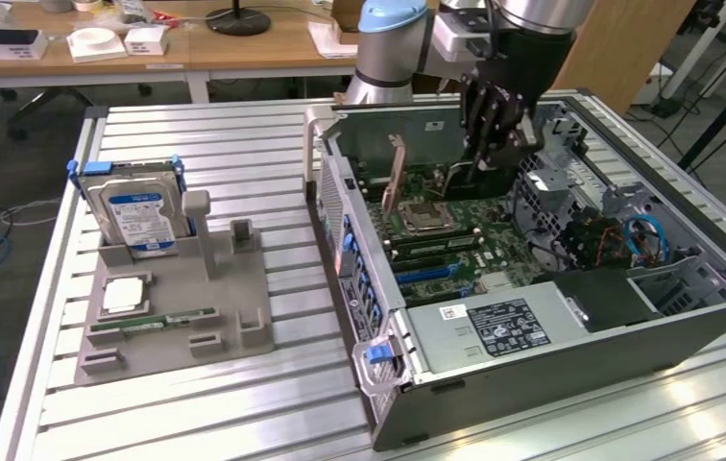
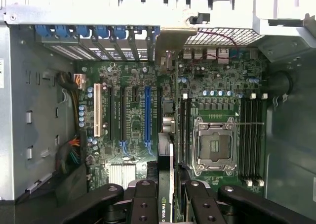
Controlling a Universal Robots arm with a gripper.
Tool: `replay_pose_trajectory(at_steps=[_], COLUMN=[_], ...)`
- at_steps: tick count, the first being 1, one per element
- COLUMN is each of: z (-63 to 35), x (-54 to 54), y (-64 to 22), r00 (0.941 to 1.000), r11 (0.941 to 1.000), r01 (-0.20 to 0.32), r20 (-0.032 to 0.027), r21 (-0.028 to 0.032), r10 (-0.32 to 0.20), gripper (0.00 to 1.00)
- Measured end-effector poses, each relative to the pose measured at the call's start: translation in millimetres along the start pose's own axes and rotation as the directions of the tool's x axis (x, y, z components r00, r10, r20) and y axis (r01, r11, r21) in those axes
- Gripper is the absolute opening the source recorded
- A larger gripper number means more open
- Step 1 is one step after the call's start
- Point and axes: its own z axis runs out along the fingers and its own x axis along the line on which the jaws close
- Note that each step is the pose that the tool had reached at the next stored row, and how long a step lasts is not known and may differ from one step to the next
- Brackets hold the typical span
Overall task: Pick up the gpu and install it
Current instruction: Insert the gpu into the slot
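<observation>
The gpu [image 2: 167,164] is seen edge-on in the wrist view, a thin dark card with a green-lettered label near my fingers [image 2: 143,199]. My gripper [image 2: 165,197] is shut on it from both sides. The card stands upright over the motherboard [image 2: 131,80], between the long blue slot [image 2: 147,115] and the processor socket [image 2: 213,146]. Its metal bracket [image 2: 170,41] reaches the case's rear slot openings. I cannot tell whether its edge sits in a slot. In the exterior view my gripper [image 1: 494,144] hangs inside the open computer case [image 1: 363,288], and the gpu's bracket [image 1: 398,178] stands upright by the rear wall.
A grey fixture [image 1: 229,317] at the exterior view's left holds a silver hard drive [image 1: 139,211], a memory stick [image 1: 152,320] and a small square chip [image 1: 124,296]. Inside the case are the power supply [image 1: 504,327], drive cage [image 1: 555,182] and blue cables [image 1: 645,240].
</observation>
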Motion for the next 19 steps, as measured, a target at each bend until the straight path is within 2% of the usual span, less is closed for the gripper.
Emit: replay_pose_trajectory(at_steps=[19], z=[14.2], x=[2.2], y=[-0.3], r00=[1.0000], r11=[1.0000], r01=[0.000], r20=[-0.0003], r21=[-0.0001], r10=[0.000], gripper=[0.26])
